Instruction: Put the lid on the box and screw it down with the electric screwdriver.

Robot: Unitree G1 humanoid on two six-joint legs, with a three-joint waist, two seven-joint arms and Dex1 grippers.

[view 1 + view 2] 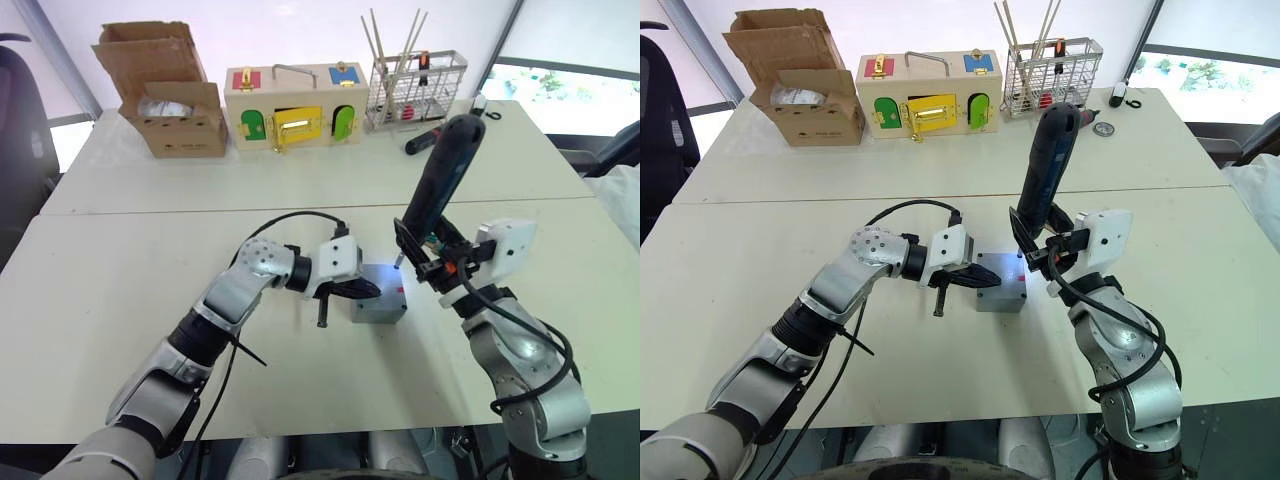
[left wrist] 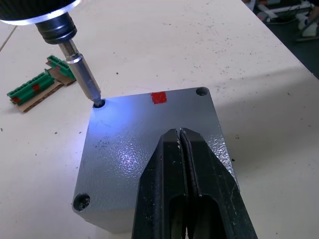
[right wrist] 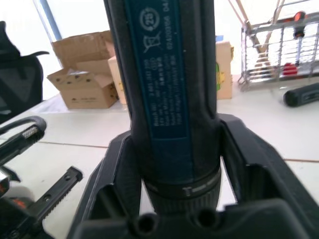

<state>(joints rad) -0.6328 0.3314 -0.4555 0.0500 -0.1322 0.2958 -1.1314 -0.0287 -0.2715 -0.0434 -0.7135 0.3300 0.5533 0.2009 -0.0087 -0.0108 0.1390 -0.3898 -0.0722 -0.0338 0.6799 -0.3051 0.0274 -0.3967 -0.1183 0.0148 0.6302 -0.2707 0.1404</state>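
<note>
Resting flat on the box [image 1: 1002, 287], the lid [image 2: 149, 149] is seen with its corner screw holes exposed and a small red mark at one edge. The box itself sits on the near desk [image 1: 760, 330], roughly at its middle, between the two arms.

The left pincer [image 2: 182, 149] is clenched with nothing between its fingers, and its closed tips are pressed down on the top of the lid. In the head views this pincer is seen reaching in from the left side of the box.

The electric screwdriver [image 1: 1045, 170] is grasped by the right pincer [image 3: 169, 199], whose fingers are closed around the lower part of the black barrel. The tool is held nearly upright, leaning slightly away from the box at its top, just to the right of the box. Its metal bit [image 2: 84, 79] is set into the screw hole at one corner of the lid — the corner farthest from the left pincer's side — and the lit tip casts a bluish-white glow across the grey surface.

Beyond the box, at the far edge of the farther desk, a cardboard box [image 1: 165, 90], a wooden latch box [image 1: 295, 105] and a wire basket [image 1: 415, 90] are lined up from left to right. A small green strip [image 2: 37, 84] lies on the desk just beside the box.
</note>
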